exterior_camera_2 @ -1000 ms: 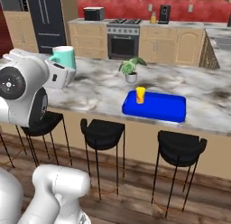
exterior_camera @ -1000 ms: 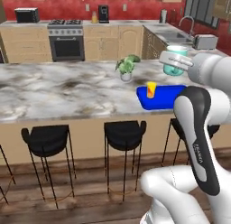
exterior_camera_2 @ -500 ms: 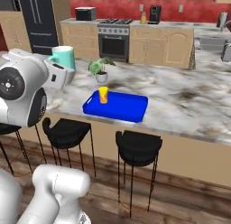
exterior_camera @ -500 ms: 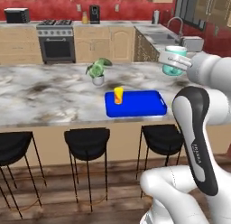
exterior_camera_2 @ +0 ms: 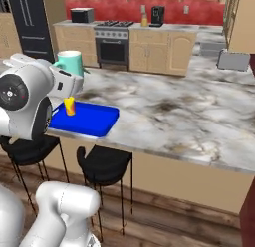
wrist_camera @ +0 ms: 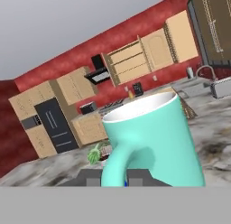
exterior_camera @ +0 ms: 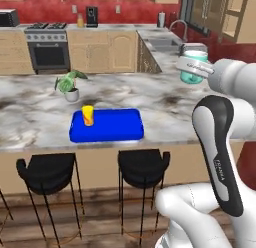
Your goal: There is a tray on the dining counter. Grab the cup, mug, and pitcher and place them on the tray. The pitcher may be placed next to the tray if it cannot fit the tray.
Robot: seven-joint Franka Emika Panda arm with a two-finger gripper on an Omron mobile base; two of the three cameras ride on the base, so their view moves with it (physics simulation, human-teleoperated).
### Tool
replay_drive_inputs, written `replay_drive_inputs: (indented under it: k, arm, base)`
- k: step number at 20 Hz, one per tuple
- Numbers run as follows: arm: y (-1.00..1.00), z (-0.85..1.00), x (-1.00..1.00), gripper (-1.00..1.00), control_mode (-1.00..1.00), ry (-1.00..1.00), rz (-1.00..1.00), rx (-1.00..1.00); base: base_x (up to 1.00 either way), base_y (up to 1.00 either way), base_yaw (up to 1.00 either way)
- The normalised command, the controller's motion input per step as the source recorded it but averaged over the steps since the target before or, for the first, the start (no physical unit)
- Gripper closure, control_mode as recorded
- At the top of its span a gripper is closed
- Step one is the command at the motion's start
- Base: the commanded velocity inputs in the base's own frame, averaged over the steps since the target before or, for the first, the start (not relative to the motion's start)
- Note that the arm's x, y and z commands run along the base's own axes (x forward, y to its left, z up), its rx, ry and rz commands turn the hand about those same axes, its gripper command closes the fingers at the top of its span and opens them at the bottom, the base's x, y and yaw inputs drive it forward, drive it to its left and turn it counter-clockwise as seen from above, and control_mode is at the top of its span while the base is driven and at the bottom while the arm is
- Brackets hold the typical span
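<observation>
Left base view: the arm stands folded high, carrying the mug (exterior_camera: 193, 65) in the air.

The white arm rises at the right, elbow bent, its wrist level and reaching left, with the gripper (exterior_camera: 191, 68) clamped narrow on the teal mug, held upright above the dining counter (exterior_camera: 165, 104) and well to the right of the tray (exterior_camera: 115, 127). In the hand view the mug (wrist_camera: 155, 142) sits right against the pincer, its handle facing the camera. The yellow cup (exterior_camera: 88, 115) stands upright on the blue tray's left part; a small potted plant (exterior_camera: 70, 85) sits just behind it.
</observation>
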Motion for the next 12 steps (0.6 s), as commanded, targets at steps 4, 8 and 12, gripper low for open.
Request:
replay_drive_inputs:
  k: [4,8,12]
  arm:
    - [0.0,0.0,0.0,1.0,1.0,0.0,0.0,0.0]
    - [0.0,0.0,0.0,1.0,1.0,0.0,0.0,0.0]
    - [0.0,0.0,0.0,1.0,1.0,0.0,0.0,0.0]
  base:
    - [0.44,-0.81,0.02]
    - [0.41,-0.36,0.0]
    - [0.26,0.11,-0.04]
